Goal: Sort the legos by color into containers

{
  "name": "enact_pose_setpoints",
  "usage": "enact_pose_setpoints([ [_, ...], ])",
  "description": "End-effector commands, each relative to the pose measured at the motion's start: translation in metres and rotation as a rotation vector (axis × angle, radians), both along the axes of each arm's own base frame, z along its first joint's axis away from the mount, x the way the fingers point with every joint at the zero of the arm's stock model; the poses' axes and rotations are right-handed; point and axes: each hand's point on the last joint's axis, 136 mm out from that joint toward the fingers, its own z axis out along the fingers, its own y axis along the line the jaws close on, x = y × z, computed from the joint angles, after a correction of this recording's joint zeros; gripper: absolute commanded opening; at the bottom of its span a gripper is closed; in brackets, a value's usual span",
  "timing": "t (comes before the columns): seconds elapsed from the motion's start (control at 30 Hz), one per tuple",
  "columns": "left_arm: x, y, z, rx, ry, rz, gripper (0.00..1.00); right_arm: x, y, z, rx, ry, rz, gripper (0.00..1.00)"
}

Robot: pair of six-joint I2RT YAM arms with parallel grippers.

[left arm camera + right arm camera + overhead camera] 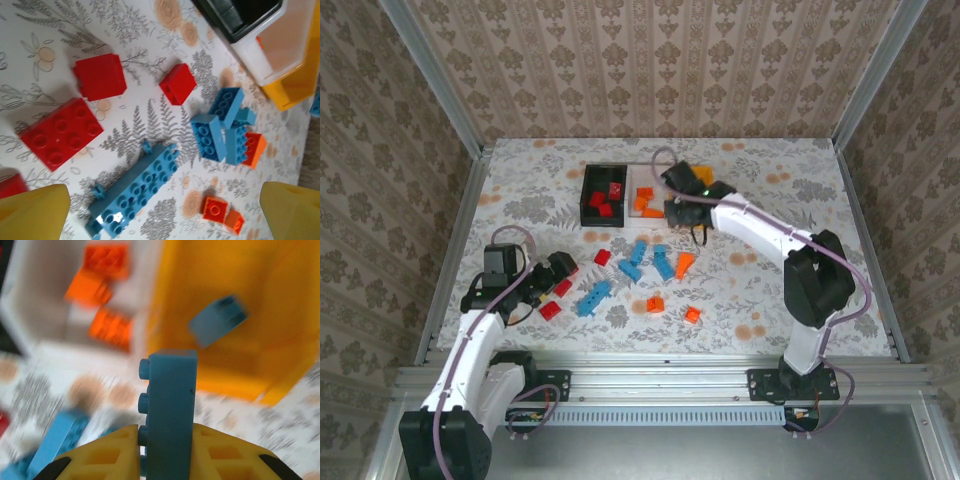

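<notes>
Two yellow plastic fingers (105, 455) of right gripper (167, 440) clamped on upright studded blue brick (170, 400), at near rim of smooth orange-yellow bin (280, 300) with another blue block (218, 320) inside. Left gripper (164, 212) spread wide over square red bricks (60, 132) on floral table (135, 125).

Glossy plastic legos (60, 132), smooth plastic containers (280, 315), matt floral-printed table surface (520, 190), smooth yellow plastic fingers (32, 212)

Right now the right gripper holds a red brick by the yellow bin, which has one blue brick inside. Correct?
No, the held brick is blue, not red, as the right wrist view shows. The right gripper grips it by the yellow bin, with one loose blue brick inside.
</notes>
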Motion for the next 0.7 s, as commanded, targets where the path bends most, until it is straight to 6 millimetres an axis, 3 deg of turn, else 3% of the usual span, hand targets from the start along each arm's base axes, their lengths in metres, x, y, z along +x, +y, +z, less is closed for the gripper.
enact_pose_setpoints([
  [0.0,0.013,-0.011,0.013,-0.089,-0.039,0.023,1.0,0.036,-0.024,-0.007,-0.033,0.009,-0.061,0.27],
  [0.13,0.016,-0.01,0.025,-0.058,-0.067,0.008,1.0,0.068,-0.03,-0.014,-0.059,0.038,-0.066,0.27],
  [0.23,0.02,-0.011,0.03,-0.051,-0.078,-0.006,1.0,0.08,-0.035,-0.016,-0.072,0.05,-0.062,0.29],
  [0.43,0.029,-0.024,0.015,-0.058,-0.005,-0.058,1.0,0.083,-0.034,-0.02,-0.049,0.08,-0.045,0.35],
  [0.57,0.032,-0.028,0.014,-0.061,0.014,-0.084,1.0,0.081,-0.031,-0.002,-0.019,0.059,-0.032,0.5],
  [0.67,0.035,-0.027,0.019,-0.046,0.002,-0.088,1.0,0.072,-0.03,0.024,-0.01,0.013,-0.03,0.51],
])
